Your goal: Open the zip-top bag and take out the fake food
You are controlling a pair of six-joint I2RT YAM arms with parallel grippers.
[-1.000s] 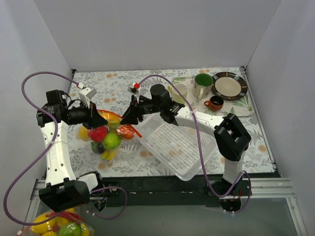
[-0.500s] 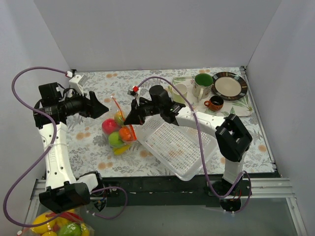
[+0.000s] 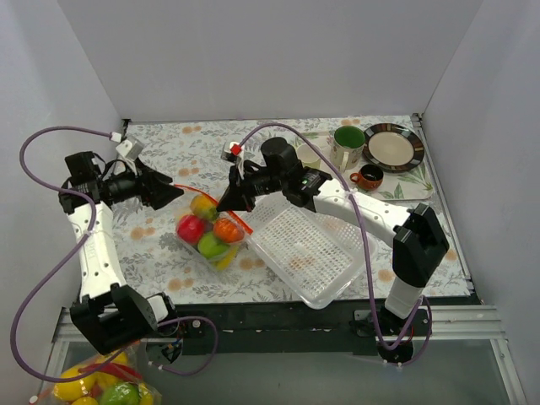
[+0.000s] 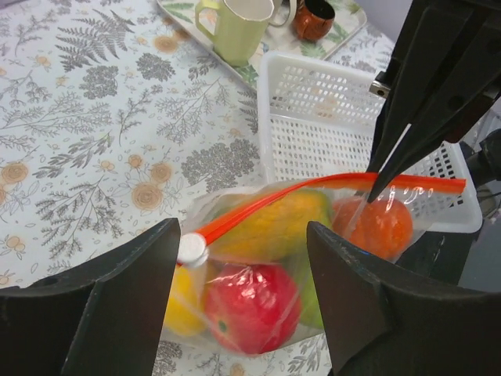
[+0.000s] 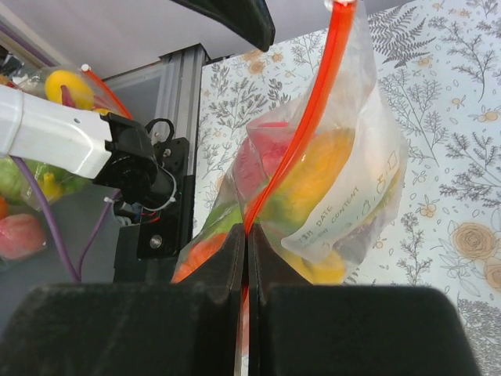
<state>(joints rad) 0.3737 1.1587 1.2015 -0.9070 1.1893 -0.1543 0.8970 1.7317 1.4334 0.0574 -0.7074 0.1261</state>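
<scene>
The zip-top bag [image 3: 211, 232] hangs above the floral table left of the basket, and its red zip strip [image 4: 313, 188] runs across the top. Inside it is the fake food: a red piece [image 3: 191, 228], an orange one [image 3: 228, 229], a green one [image 3: 211, 245] and a yellow one [image 3: 202, 205]. My right gripper [image 3: 222, 206] is shut on the strip's right end [image 5: 247, 235]. My left gripper [image 3: 175, 192] hangs open just left of the bag and holds nothing. In the left wrist view the left gripper [image 4: 243, 235] frames the strip's white slider [image 4: 192, 249].
A white perforated basket [image 3: 308, 245] sits tilted right of the bag. Behind it, a tray holds a green-lined mug [image 3: 346, 143], a cream cup [image 3: 308, 156] and a brown cup [image 3: 367, 177], with a plate [image 3: 392, 145] beside them. Another fruit bag [image 3: 101, 390] lies below the table's near edge.
My left gripper let go of the bag and moved toward the table's far edge. My right gripper closed on the red strip. The bag stayed above the table and shifted right.
</scene>
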